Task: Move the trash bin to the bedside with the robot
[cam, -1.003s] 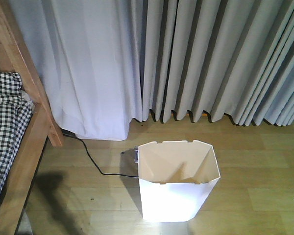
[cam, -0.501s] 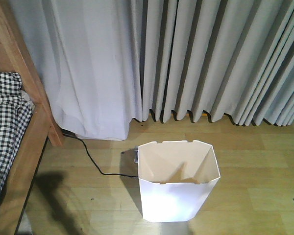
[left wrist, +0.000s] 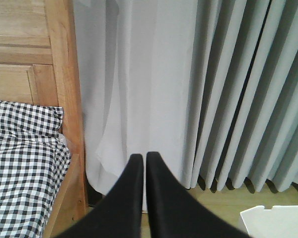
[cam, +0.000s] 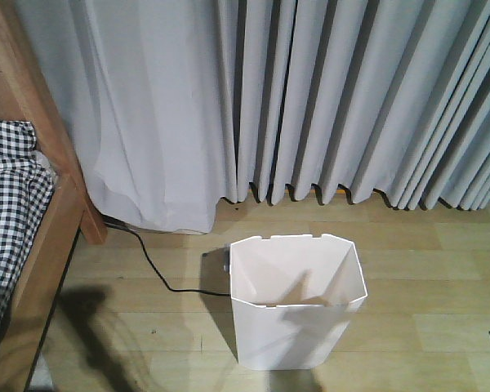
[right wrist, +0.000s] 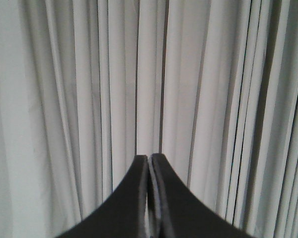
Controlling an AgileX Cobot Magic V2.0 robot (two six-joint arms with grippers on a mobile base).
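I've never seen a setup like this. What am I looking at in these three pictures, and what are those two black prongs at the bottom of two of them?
It is a two-armed robot on wheels, with three cameras. The wide picture looks forward and down from its body: a white trash bin stands on the wooden floor before grey curtains, with a black cable behind it and the bed with its checked bedding at the left.

The other two cameras sit on the wrists. The prongs are each arm's end effector, its pincers. The left end effector faces the bed and the curtain, with a corner of the bin at lower right. The right end effector sees only curtain. Both are shut and hold nothing.
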